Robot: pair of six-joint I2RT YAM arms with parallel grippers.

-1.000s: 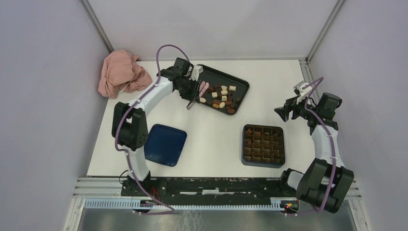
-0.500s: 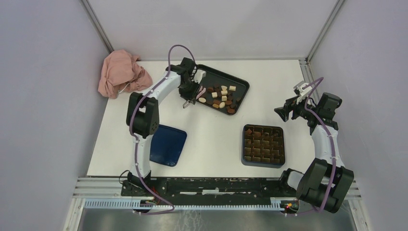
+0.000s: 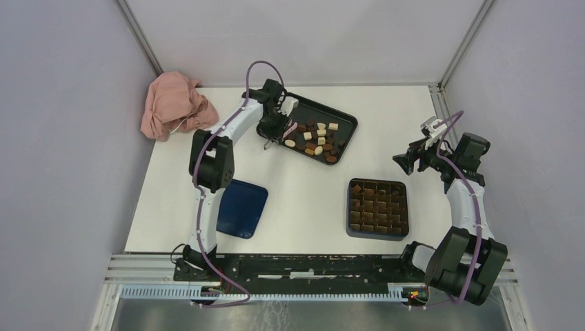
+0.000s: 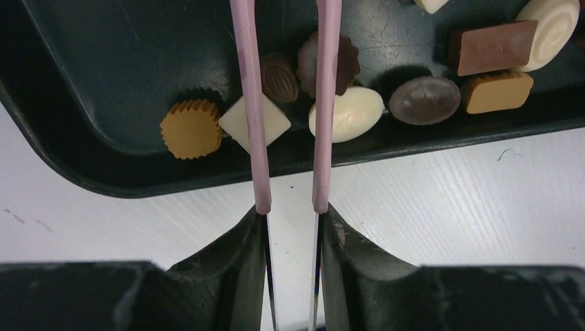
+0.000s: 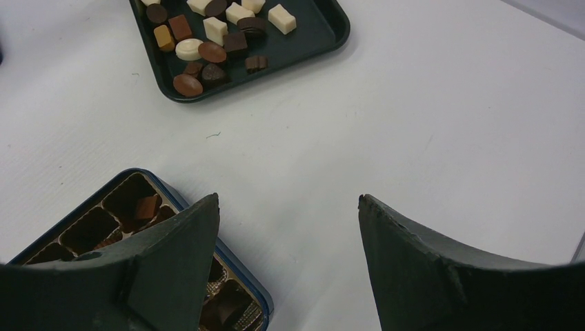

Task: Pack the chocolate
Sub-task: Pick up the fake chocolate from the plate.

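Left claw (image 4: 290,214) is pinched on a pair of long pink tongs (image 4: 252,103), arms sticking out over the dark, tan and white bite-sized chocolates (image 4: 347,114) in the dark rectangular tray (image 4: 103,69) at the back of the white table (image 3: 303,193). Right claw (image 5: 286,207) hangs wide apart holding nothing, above the table by the dark blue square box (image 3: 350,210) with a brown grid insert, a few pieces in it.

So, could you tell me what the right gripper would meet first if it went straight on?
Probably the bare table, just beside the blue box; the open right gripper frames only white surface, though depth is unclear.
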